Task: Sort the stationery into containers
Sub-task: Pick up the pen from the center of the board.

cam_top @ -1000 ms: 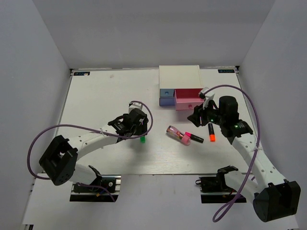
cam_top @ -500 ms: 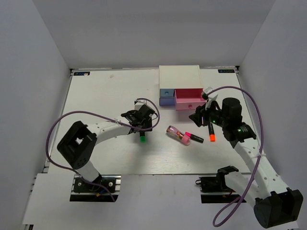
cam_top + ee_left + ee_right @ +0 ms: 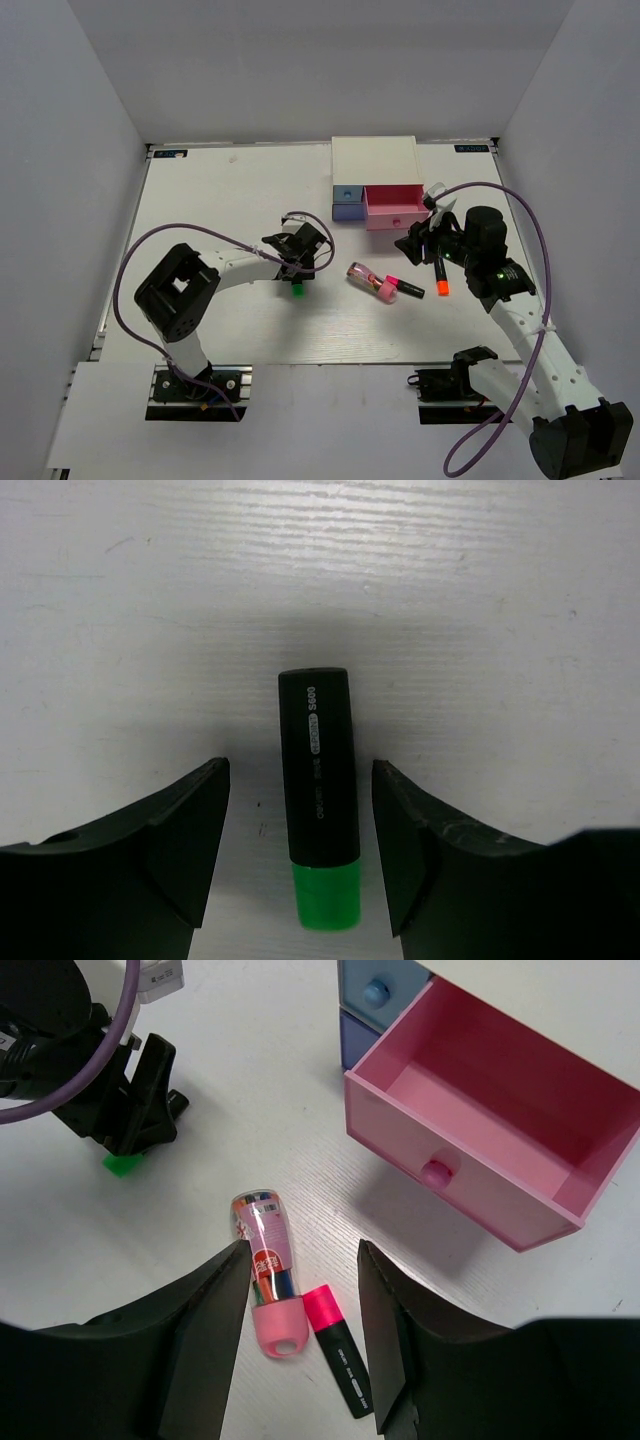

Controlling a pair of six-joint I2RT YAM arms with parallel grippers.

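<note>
Both stand wide: left gripper [image 3: 300, 780] astride a green-capped marker [image 3: 316, 770], not touching; right gripper [image 3: 302, 1250] empty above a tube [image 3: 264, 1265].

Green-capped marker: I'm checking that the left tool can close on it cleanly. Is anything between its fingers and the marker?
Nothing visible. The green-capped marker lies flat on the table between the left tool's open fingers. Only table surface shows in the gap on each side.
</note>
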